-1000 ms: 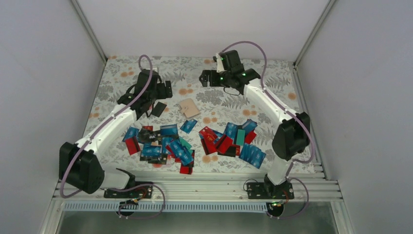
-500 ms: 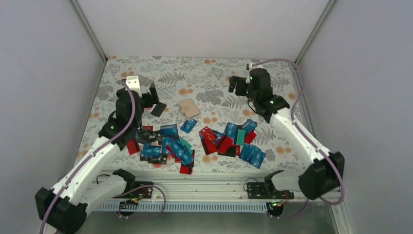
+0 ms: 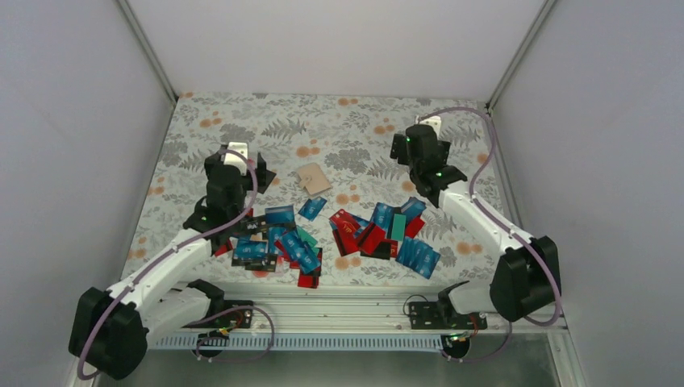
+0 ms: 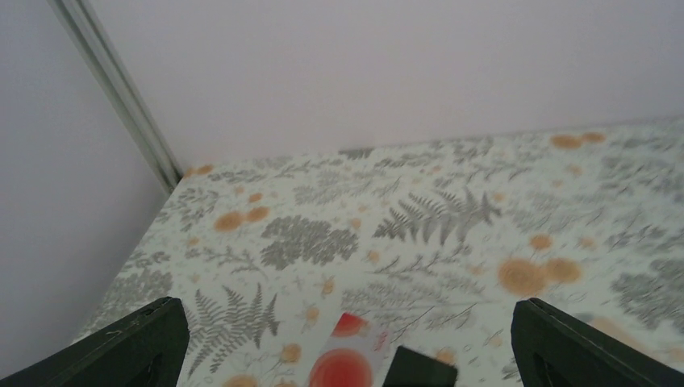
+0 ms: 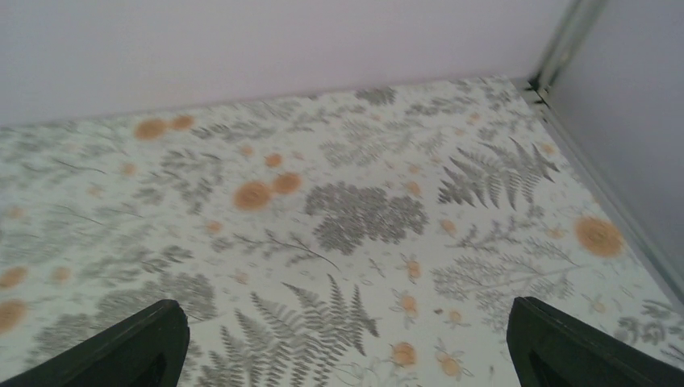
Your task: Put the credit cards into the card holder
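Credit cards [image 3: 280,214], the small thin flat rectangular ones, mostly blue with some red, black and teal mixed in, are lying loose in two messy heaps, one on the left arm's side and another [image 3: 379,230] on the right arm's side. None of them looks to be sitting in the small flat beige squarish card holder [image 3: 314,178]. It's lying on its own just behind the gap between the heaps, apart from both grippers. So I'm calling the job basically not started: the whole lot is waiting. I can't tell whether anything is tucked inside the holder.

Left gripper [image 4: 345,322] is hovering behind the left heap, pointing toward the back wall, with jaws spread wide and carrying nothing. Its wrist camera is catching a white card-looking piece with a red circle [image 4: 348,364] on the cloth just below the gap. There's also a dark edge beside it that I can't make out.

Right gripper [image 5: 343,322] is hanging over the far right part of the grey-and-orange floral tablecloth [image 3: 355,121]. It's also gaping wide and empty, well apart from the cards.

My guess is one arm is going to be steadying the holder while the other is pinching up a single card. Thin flat cards overlapping on cloth are looking fiddly.
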Tool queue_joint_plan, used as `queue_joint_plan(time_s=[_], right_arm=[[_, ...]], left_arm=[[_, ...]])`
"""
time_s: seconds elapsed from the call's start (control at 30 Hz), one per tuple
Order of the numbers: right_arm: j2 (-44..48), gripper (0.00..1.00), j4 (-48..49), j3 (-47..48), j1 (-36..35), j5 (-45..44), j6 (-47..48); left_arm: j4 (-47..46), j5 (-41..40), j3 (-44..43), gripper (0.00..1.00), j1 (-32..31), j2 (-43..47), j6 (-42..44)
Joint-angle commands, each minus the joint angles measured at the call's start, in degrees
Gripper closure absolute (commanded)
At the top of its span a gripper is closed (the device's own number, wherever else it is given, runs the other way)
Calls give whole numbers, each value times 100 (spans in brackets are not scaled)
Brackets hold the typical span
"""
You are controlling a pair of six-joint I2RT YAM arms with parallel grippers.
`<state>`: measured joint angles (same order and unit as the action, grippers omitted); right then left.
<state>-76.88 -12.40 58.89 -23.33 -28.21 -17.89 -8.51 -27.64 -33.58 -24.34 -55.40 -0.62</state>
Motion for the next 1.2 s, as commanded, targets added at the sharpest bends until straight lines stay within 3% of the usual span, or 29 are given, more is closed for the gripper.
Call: queue_joint_plan(time_s=[0.0, 0.17, 0.37, 0.6, 0.8, 0.83, 0.9, 1.1, 1.17], right_arm=[[-149, 0, 406, -262, 65, -689, 93], [-475, 0, 144, -310, 78, -1339, -242], [-546, 1, 1038, -885, 244, -1149, -17], [-620, 2, 2732, -2074, 546, -1097, 618], [-768, 0, 4447, -2975, 921, -839, 1039], [-620, 0, 5018, -3250, 1139, -321, 1167], [-442, 1, 5728, -3531, 1347, 199, 1165], [-571, 2, 6977, -3974, 2115, 1162, 1092], [-747, 6, 6867, -3823, 2277, 1546, 1081]], left_arm=[[-1306, -392, 397, 0, 69, -143, 687], [-2487, -383, 1086, 0, 244, -279, 904], [-3456, -523, 1430, 0, 594, -1163, 933], [-4385, 470, 1735, 0, 1491, -2185, 455], [-4773, 1127, 1685, 0, 1924, -2460, 382], [-4873, 1543, 1579, 0, 2142, -2635, 515], [-5122, 1567, 1614, 0, 2249, -2770, 484], [-5686, 1689, 1750, 0, 2394, -3112, 378], [-5675, 1701, 1752, 0, 2405, -3110, 379]])
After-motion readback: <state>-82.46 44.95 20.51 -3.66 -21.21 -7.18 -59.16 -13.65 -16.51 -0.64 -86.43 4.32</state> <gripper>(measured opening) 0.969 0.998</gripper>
